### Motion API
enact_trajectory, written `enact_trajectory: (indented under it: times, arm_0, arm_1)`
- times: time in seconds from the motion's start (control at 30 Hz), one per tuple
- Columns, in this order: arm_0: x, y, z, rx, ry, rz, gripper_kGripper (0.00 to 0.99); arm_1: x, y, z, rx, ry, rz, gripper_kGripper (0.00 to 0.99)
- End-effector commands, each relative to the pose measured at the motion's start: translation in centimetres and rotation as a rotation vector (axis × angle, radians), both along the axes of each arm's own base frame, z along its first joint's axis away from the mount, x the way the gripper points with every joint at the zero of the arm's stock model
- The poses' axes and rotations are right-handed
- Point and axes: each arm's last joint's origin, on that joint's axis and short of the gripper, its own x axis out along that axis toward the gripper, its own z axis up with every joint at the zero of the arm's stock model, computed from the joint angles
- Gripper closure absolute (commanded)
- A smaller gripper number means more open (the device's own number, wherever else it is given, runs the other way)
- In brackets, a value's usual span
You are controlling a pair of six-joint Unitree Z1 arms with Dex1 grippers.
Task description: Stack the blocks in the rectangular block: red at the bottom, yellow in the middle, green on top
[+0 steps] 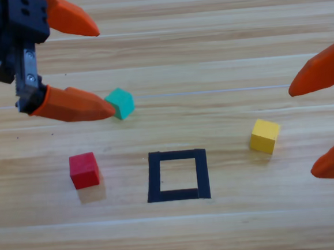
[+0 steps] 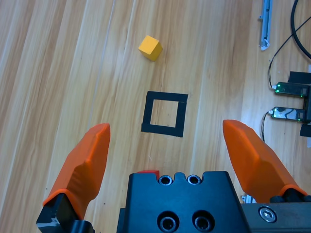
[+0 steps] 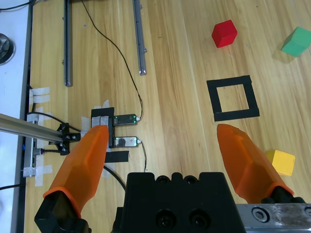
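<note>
1. The rectangular block (image 1: 177, 175), a hollow square of black tape, lies flat on the wooden counter (image 1: 208, 58) with bare wood showing inside it; no cube sits within it.
2. The red cube (image 1: 84, 170) rests on the counter to the left of the tape square in the high view, well apart from it and roughly level with its upper half.
3. The yellow cube (image 1: 265, 136) rests to the right of the tape square, slightly higher in the picture than the square's top edge, and clear of the tape.
4. The green cube (image 1: 121, 103) sits up and to the left of the tape square, farther from it than the red cube is.
5. The left end effector (image 1: 99, 69) hangs above the counter up and to the left of the tape square, its jaws spread wide and gripping nothing; in the high view the tip of its lower jaw overlaps the green cube's left edge, though whether it touches cannot be told.
6. In the left wrist view, the tape square and the yellow cube lie beyond the spread jaws, and a sliver of red shows at the black body's top edge.
7. The right end effector (image 1: 320, 127) waits at the picture's right edge, right of the yellow cube, jaws apart and empty.
</note>
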Motion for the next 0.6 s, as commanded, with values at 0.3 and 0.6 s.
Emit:
enact_trajectory:
  times: [0.3, 0.6]
  arm_0:
    - [-0.5, -0.1, -0.3, 0.015, 0.006, -0.02, 0.0]
    - [-1.1, 0.9, 0.3, -0.006, -0.005, 0.019, 0.0]
  arm_1:
    - [0.5, 0.8, -0.7, -0.03, 0.038, 0.014, 0.001]
    - [1.4, 0.8, -0.2, -0.127, -0.027, 0.018, 0.001]
